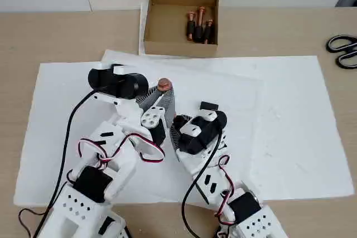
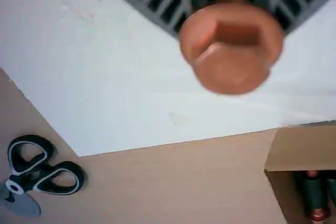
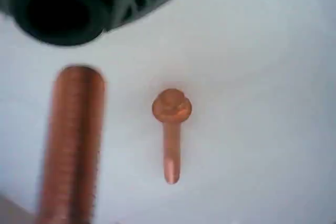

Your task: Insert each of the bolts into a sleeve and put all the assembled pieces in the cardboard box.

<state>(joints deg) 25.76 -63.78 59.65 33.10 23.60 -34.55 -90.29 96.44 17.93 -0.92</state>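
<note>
Bolt [image 2: 231, 48] in left end effector [image 1: 163, 94]

The bolt [image 2: 231, 48] is glossy copper-toned metal, the sleeve [image 3: 92, 22] matt black, the box [image 1: 178, 47] plain cardboard.

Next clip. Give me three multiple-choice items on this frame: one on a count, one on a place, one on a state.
1. How many assembled pieces lie in the cardboard box? A one; B three; C six.
2. Where do the scissors lie? A in the box; B on the white sheet; C on the bare table.
3. What state is the left gripper in? A shut on a copper bolt; B open and empty; C shut on the scissors.
Key: 1 B, the high view shows three side by side. 2 C, tan tabletop lies all round them. 3 A, the bolt's head stands out between its fingers.
</note>
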